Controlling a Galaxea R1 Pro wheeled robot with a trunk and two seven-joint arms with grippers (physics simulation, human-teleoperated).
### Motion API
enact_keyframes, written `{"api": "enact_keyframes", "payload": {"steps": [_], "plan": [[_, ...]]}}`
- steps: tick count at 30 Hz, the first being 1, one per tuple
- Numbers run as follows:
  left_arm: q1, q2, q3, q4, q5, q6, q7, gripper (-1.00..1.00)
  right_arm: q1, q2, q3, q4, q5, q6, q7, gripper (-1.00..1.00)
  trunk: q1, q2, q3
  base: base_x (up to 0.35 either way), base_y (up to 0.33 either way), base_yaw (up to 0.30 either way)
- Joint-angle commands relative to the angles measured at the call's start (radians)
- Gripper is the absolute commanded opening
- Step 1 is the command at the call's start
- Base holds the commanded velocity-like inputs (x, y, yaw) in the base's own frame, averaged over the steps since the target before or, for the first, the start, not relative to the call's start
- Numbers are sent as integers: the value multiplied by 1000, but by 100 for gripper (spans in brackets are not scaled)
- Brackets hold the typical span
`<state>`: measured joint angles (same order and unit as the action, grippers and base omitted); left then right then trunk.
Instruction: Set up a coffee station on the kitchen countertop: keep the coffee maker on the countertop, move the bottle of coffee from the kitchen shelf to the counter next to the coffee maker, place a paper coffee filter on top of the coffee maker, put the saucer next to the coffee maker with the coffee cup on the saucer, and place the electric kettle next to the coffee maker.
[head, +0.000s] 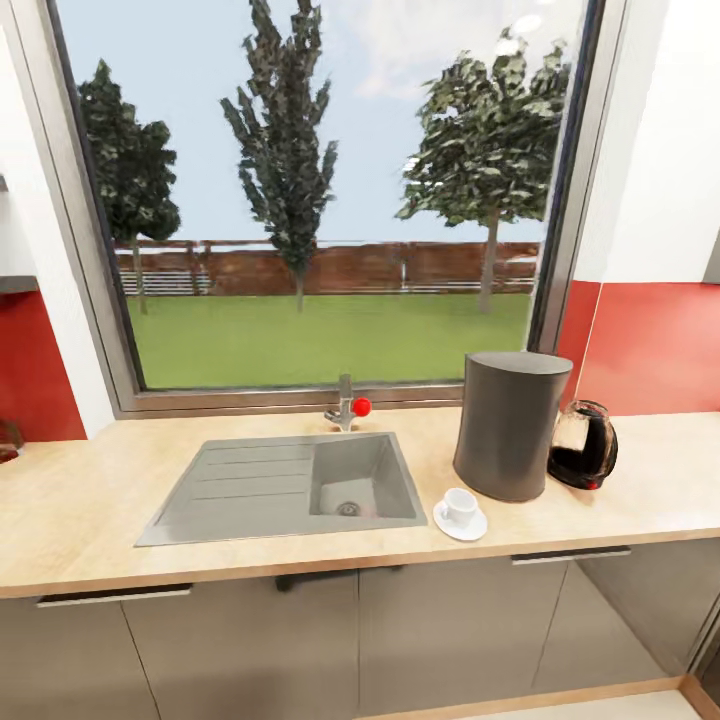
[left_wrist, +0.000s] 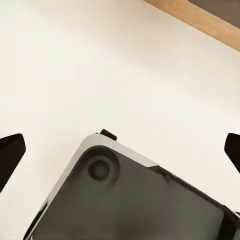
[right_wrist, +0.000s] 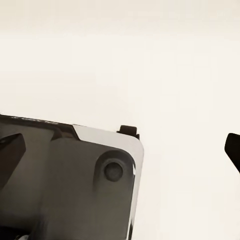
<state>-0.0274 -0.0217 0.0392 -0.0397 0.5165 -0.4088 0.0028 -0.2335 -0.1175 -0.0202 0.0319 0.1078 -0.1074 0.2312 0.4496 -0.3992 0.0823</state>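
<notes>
Both sets of fingers are held wide open and empty, well apart from the coffee cup (head: 460, 506) on its saucer (head: 461, 523), beside the coffee maker (head: 509, 424) on the tabletop (head: 90, 510). Light, rigid, breakable china is judged; the handle or rim should be pinched.

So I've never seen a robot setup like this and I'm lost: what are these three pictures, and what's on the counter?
These are simulator renders from a wheeled robot with two arms. The big picture comes from its head camera, facing a kitchen countertop under a window. On it sit a steel sink, the tall dark coffee maker, the glass electric kettle just beside it, and a white coffee cup on its saucer in front. The other two come from cameras near each gripper, looking down at pale floor and the robot's own base. The left gripper and right gripper are open and hold nothing.
</notes>
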Motion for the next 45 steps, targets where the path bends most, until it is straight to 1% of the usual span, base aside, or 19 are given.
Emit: {"api": "enact_keyframes", "payload": {"steps": [1,9,14,17,19,20,21,22,23,24,26,28,33,39,45], "plan": [[0,0,4,1,-3,-2,0,100,-1,0,-3,3,10,-7,0,100,0,-1,0,0,342,0],[0,-1,4,1,-3,-2,0,100,-1,0,-2,2,11,0,-7,100,0,-1,0,0,342,0],[0,-1,4,1,-4,-2,0,100,-1,9,-3,1,12,4,-7,100,0,-1,0,0,342,0],[0,-1,4,1,-4,-2,0,100,-1,34,-3,0,11,4,-7,100,0,-1,0,0,342,0],[0,-1,3,1,-6,-2,0,100,-1,62,-4,1,10,5,-11,100,0,-1,0,0,342,0],[0,-1,3,0,-6,-2,0,100,-1,70,-4,1,11,5,-13,100,0,-1,0,0,342,0],[0,-1,3,1,-7,-3,0,100,-1,89,-4,0,11,6,-15,100,0,-1,0,0,342,0],[0,-1,3,1,-7,-3,0,100,-1,97,-4,0,11,6,-16,100,0,-1,0,0,342,0],[0,-1,3,1,-7,-3,0,100,-1,111,-4,0,11,7,-17,100,0,-1,0,0,342,0],[0,-1,3,1,-7,-3,0,100,-1,121,-4,0,12,7,-18,100,0,-1,0,0,342,0],[0,-1,3,1,-7,-2,0,100,-1,130,-4,0,12,7,-19,100,0,-1,0,0,342,0],[0,-1,2,0,-9,-3,0,100,-1,131,-4,0,12,8,-19,100,0,-1,0,0,342,0],[0,-2,2,1,-12,-3,-1,100,-1,124,-1,0,12,8,-20,100,0,-1,0,0,342,0],[0,-3,2,1,-14,-3,-1,100,-1,133,0,0,12,8,-20,100,0,-1,0,-40,342,0],[0,-3,2,1,-14,-3,0,100,-1,132,0,0,12,8,-21,100,0,-1,0,-92,342,0]]}}
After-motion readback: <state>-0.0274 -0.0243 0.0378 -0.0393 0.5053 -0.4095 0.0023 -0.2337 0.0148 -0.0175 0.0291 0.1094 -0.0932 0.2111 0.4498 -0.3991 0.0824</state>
